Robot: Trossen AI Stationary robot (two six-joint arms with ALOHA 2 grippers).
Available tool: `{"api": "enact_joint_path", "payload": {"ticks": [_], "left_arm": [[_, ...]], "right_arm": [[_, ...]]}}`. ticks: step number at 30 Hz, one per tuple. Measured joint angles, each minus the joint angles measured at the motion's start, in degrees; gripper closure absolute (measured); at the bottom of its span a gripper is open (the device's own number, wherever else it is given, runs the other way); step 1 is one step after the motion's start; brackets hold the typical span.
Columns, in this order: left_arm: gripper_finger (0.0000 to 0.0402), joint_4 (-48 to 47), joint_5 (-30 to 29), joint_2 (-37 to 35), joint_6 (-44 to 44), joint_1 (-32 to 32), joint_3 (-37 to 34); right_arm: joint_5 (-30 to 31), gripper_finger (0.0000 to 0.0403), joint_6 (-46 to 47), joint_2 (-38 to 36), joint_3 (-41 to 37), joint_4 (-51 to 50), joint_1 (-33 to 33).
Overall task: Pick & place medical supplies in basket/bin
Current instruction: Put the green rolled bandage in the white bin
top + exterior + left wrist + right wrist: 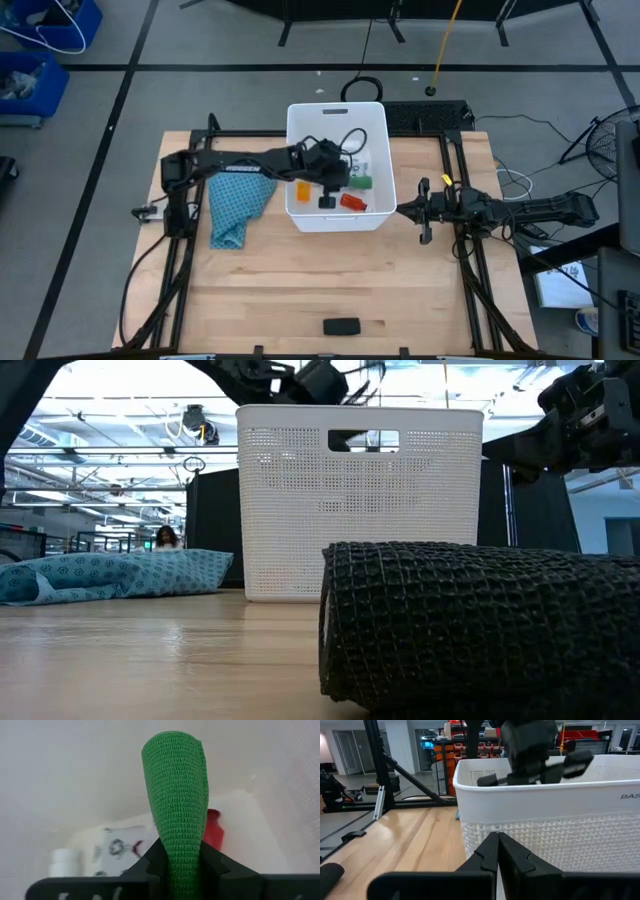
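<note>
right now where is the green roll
The green roll is clamped in the left hand over the inside of the white bin, above the red bottle lying on its floor.

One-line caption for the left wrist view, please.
Left gripper shut on a green bandage roll inside the white basket, above a red bottle and a printed packet.

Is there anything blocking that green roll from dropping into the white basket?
Nothing visible does. The left gripper, shut on the green roll, already hangs inside the white basket, above the red bottle and a packet.
</note>
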Motion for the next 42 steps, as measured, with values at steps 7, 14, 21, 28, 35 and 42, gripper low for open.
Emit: {"api": "enact_joint_path", "payload": {"ticks": [7, 14, 21, 28, 35, 42], "left_arm": [[0.0340, 1.5, 3.4, 4.8, -1.6, 0.0, 0.0], [0.0339, 0.6, 7.7, 8.4, 3.5, -0.4, -0.1], [0.0339, -1.2, 9.6, 10.4, 5.6, -1.3, -0.1], [0.0339, -2.1, 9.3, 12.6, 5.8, -0.8, -0.2], [0.0332, -1.1, 7.3, 13.7, 4.0, -0.7, -0.1], [0.0248, -1.1, 5.8, 13.2, 2.6, -0.7, -0.1]], "right_arm": [[0.0, 0.0403, 0.6, 0.0, 0.0, 0.0, 0.0], [-0.1, 0.0403, 0.3, 0.0, 0.0, 0.0, 0.0], [0.0, 0.0403, 0.0, 0.0, 0.0, 0.0, 0.0], [0.0, 0.0403, -0.3, 0.0, 0.0, 0.0, 0.0], [0.0, 0.0403, -0.3, 0.0, 0.0, -0.6, 0.0], [0.0, 0.0403, -0.2, 0.0, 0.0, -0.9, 0.0]]}}
